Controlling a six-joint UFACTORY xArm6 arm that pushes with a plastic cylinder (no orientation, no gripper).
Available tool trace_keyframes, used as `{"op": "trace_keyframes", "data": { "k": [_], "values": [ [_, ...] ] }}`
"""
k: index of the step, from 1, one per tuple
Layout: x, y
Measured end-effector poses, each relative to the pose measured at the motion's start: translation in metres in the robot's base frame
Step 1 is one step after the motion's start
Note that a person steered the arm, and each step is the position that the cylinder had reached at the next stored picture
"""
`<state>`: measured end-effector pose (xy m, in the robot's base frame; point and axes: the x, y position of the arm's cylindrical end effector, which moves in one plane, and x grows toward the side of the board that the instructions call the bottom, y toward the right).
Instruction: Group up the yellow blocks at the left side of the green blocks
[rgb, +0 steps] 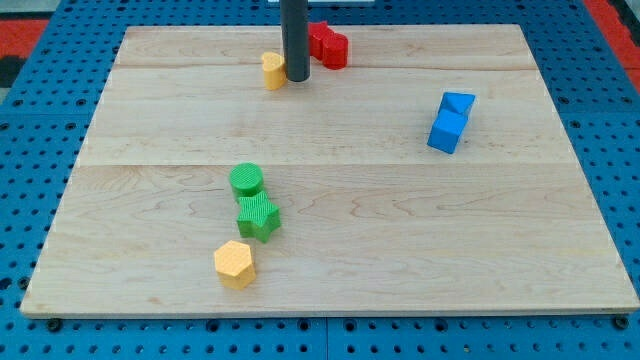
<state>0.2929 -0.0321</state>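
A small yellow block (272, 70) stands near the view's top, left of centre. My tip (296, 77) is right beside it on its right, touching or nearly touching. A yellow hexagonal block (235, 264) lies near the view's bottom, just below and left of the green star-shaped block (258, 216). A green round block (246, 181) sits directly above the star block, touching it.
Two red blocks (328, 45) sit together just right of my rod at the view's top. Two blue blocks (451, 120) sit together at the view's right. The wooden board (500, 250) lies on a blue pegboard.
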Motion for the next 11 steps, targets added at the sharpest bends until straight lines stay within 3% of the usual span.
{"op": "trace_keyframes", "data": {
  "k": [2,4,5,6,7,8,10,11],
  "values": [
    [-0.009,-0.022],
    [-0.009,-0.113],
    [-0.053,-0.106],
    [-0.03,-0.153],
    [0.038,-0.205],
    [0.083,-0.203],
    [0.22,-0.162],
    [0.243,-0.139]
  ]
}}
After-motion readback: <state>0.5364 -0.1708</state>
